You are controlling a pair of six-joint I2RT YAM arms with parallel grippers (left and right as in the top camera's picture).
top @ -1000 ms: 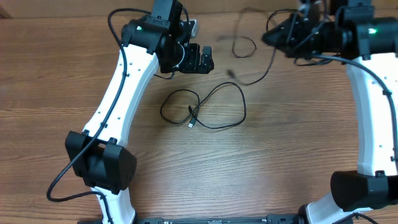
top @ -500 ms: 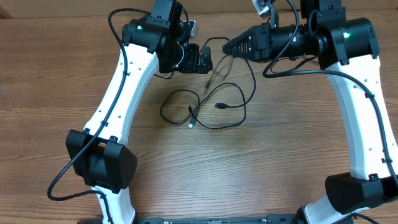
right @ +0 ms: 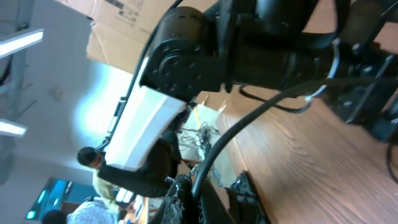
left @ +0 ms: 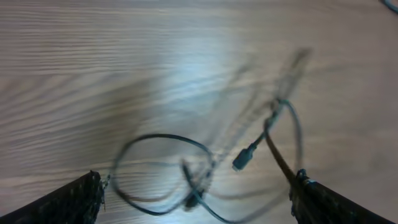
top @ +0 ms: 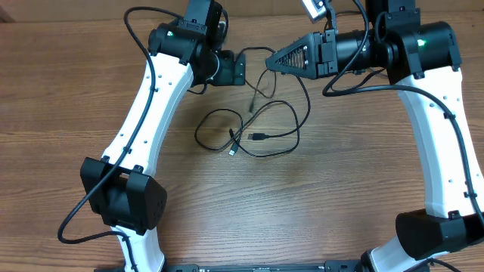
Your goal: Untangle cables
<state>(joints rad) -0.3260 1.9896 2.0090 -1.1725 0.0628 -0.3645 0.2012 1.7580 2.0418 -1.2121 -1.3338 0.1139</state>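
The right hand (top: 274,63), closed on one cable (right: 236,127), holds it up off the worktop (top: 363,189), presumably to draw it free of the loops (top: 249,137) lying beneath the wide-open, empty left hand (top: 240,68).

Blurred cables (left: 242,160), left wrist view

Thin black flexible cords (top: 259,137) lay in loose, overlapping loops on the brown wood-grain tabletop (top: 348,189). One small plug end (top: 232,151) rested among the loops, and another hung above them near the middle. One strand rose from the loops to the right pincer (top: 272,63), which pointed left with its tip closed on that strand. The left pincer (top: 240,68) hung near it, facing it, with its jaws apart and holding nothing.
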